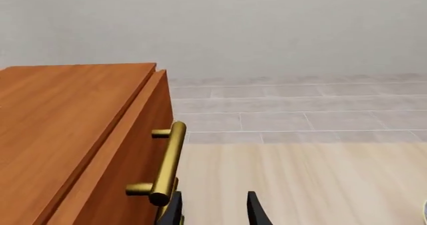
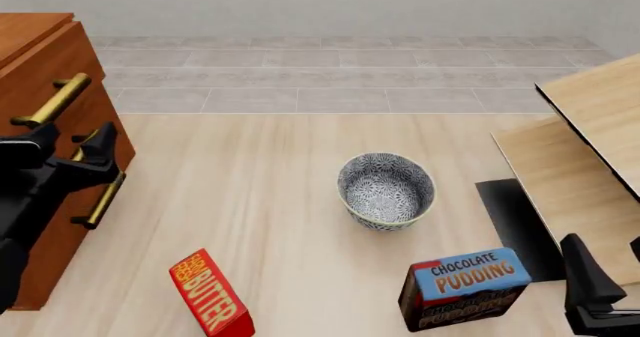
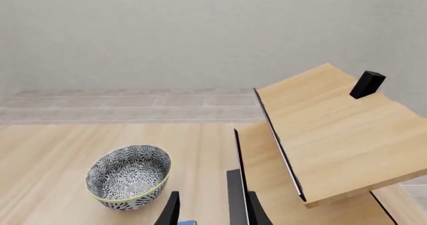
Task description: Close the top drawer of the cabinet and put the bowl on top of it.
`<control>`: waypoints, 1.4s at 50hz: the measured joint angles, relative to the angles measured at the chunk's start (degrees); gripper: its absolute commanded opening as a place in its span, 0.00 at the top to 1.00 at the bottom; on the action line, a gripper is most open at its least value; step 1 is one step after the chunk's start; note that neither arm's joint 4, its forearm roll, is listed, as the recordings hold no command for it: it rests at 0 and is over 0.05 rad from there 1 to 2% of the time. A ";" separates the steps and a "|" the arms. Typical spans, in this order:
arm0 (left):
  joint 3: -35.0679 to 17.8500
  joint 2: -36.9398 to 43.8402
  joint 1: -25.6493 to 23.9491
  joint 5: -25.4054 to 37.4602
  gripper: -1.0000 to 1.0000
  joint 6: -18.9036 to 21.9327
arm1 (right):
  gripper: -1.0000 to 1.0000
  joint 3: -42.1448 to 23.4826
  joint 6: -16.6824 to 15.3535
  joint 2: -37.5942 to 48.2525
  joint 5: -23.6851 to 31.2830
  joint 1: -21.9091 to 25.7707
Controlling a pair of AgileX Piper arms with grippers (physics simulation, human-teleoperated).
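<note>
At far left stands the cabinet, its top drawer nearly flush with the carcass; whether it is fully shut cannot be told. The drawer's brass handle is a bar whose long axis runs level along the drawer front. The left gripper sits just beside that handle, jaws released and grasping nothing. The closing step appears to be in hand; the next move probably calls for a push on the front, into the cabinet. Mid-tabletop the bowl stands upright, mouth up, well apart from the cabinet, between a butter box and a pudding box. At right, the right gripper waits well away from the bowl, jaws released.
</note>
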 measured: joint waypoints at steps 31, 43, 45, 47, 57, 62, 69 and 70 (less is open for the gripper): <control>-0.99 3.19 5.87 -2.55 0.00 -1.20 | 0.00 0.15 0.14 -0.05 -0.02 -0.31; -0.92 3.34 7.03 -2.92 0.00 -1.74 | 0.00 0.06 0.48 -0.16 0.05 -0.52; -0.94 3.26 7.07 -2.74 0.00 -1.83 | 0.00 0.01 0.52 -0.16 0.10 -0.54; -0.98 3.18 7.06 -2.53 0.00 -1.91 | 0.00 -0.04 0.55 -0.17 0.14 -0.57; -0.39 1.60 6.53 -1.25 0.00 -1.91 | 0.00 -0.19 0.65 -0.19 0.24 -0.66; -0.02 -0.31 6.03 0.48 0.00 -2.04 | 0.00 -0.20 0.68 -0.20 0.22 -0.69; 0.43 -4.67 5.06 3.90 0.00 -2.09 | 0.00 -0.13 0.71 -0.23 0.15 -0.72; 0.52 -5.56 4.84 4.54 0.00 -2.09 | 0.00 -0.13 0.71 -0.24 0.16 -0.72</control>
